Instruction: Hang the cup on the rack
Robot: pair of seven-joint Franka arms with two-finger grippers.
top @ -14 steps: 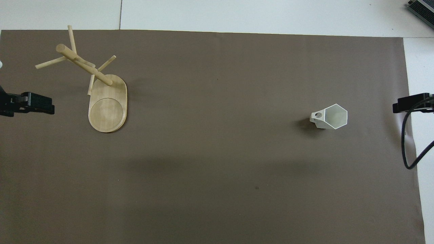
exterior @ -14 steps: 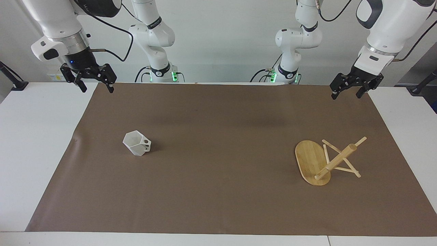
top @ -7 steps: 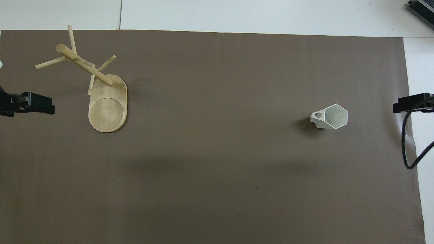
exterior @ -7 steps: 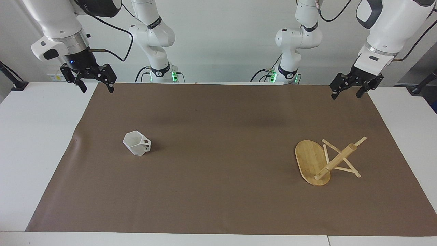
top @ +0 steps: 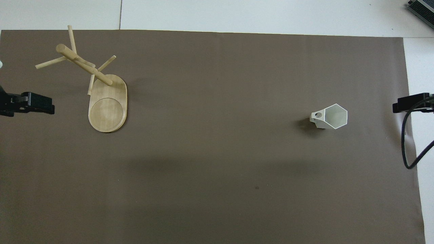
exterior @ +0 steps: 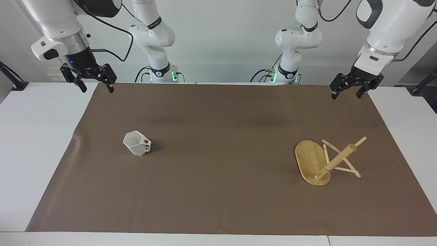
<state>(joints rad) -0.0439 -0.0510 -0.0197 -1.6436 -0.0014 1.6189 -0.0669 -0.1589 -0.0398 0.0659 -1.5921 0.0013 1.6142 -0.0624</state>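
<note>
The cup (exterior: 137,143) (top: 330,117), white and faceted with a hexagonal rim, stands mouth up on the brown mat toward the right arm's end, its pierced handle turned toward the rack. The rack (exterior: 319,162) (top: 107,105), a bamboo mug tree with an oval base, a round post and thin pegs, stands toward the left arm's end. My right gripper (exterior: 97,89) hangs open and empty high over the middle of the mat's edge at the right arm's end. My left gripper (exterior: 345,96) hangs open and empty high over the middle of the mat's left-arm end. Both are well apart from the cup and the rack.
The brown mat (exterior: 218,191) covers most of the white table (exterior: 30,153). A black cable (top: 405,149) loops over the mat's edge at the right arm's end. Dark clamp stands (exterior: 17,83) (exterior: 418,89) sit at the table's two ends.
</note>
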